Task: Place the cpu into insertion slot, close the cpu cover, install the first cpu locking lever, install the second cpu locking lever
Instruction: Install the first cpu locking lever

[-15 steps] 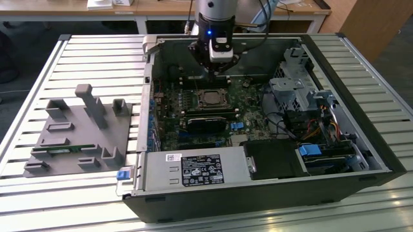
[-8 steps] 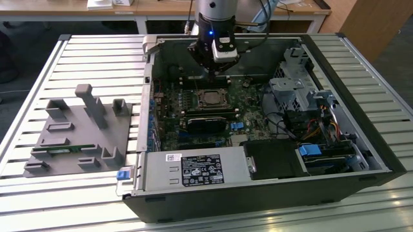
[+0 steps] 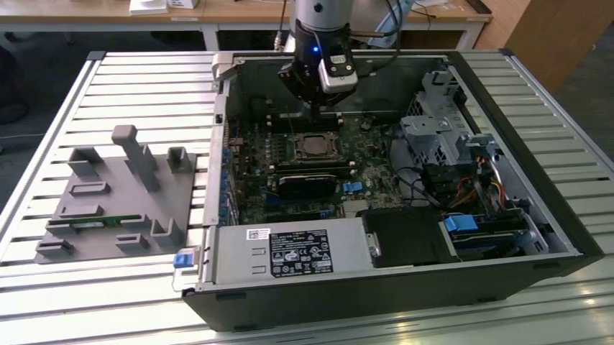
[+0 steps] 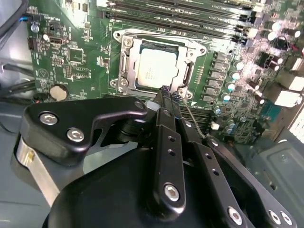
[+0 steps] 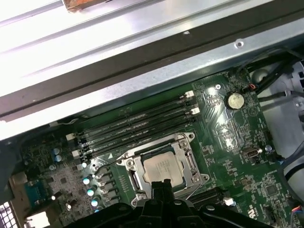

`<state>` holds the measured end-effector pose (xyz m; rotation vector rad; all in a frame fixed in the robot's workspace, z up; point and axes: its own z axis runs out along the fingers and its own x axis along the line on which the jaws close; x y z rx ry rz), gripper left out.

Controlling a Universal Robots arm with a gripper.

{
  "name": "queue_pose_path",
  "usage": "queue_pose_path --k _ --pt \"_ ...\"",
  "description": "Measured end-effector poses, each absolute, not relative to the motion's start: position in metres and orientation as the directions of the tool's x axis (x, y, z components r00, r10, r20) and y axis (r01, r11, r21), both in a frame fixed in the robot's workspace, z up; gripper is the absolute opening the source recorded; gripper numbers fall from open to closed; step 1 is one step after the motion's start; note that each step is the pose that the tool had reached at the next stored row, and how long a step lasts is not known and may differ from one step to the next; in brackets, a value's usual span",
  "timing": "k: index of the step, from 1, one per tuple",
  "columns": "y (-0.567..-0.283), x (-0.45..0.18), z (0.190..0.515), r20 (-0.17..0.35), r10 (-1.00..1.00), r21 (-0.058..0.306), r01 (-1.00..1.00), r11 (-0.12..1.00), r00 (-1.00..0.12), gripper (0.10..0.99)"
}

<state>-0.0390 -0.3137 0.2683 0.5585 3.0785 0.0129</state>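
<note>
Robotics laboratory or test workshop. An open desktop computer case lies on its side on a slatted aluminium bench, its green motherboard exposed. An industrial robot arm hangs above the case. Beside the case, on the exterior view's left, a grey moulded fixture with upright holders rests on the same bench. Behind the case stand wooden-topped desks with white frames and a wooden cabinet.

Bright overhead glare on the slatted table, dimmer shadow over the motherboard inside the case
</note>
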Motion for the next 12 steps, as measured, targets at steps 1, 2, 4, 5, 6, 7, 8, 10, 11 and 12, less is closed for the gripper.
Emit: queue_pose_path --k 1,2,4,5,6,7,8,10,11,12 --pt "-0.3137 -0.0390 0.2683 -0.011 0.339 0.010 0.339 0.941 -0.941 0.122" --pt "-0.3137 -0.0390 0.2683 -0.011 0.326 0.010 0.326 0.945 -0.945 0.122" --pt "-0.3137 -0.0390 0.2682 -0.011 0.298 0.010 0.298 0.955 -0.955 0.122" --pt "-0.3137 -0.0390 0.2682 -0.011 0.283 0.010 0.283 0.959 -0.959 0.122" --pt "-0.3137 -0.0390 0.2682 -0.011 0.268 0.010 0.268 0.963 -0.963 0.122" --pt "-0.3137 -0.0390 0.2681 -0.011 0.252 0.010 0.252 0.968 -0.968 0.122" --pt "-0.3137 -0.0390 0.2681 -0.011 0.237 0.010 0.237 0.972 -0.971 0.122" --pt "-0.3137 -0.0390 0.2680 -0.011 0.208 0.010 0.208 0.978 -0.978 0.122" --pt "-0.3137 -0.0390 0.2681 -0.011 0.196 0.010 0.196 0.981 -0.981 0.122" --pt "-0.3137 -0.0390 0.2681 -0.011 0.185 0.011 0.184 0.983 -0.983 0.122"
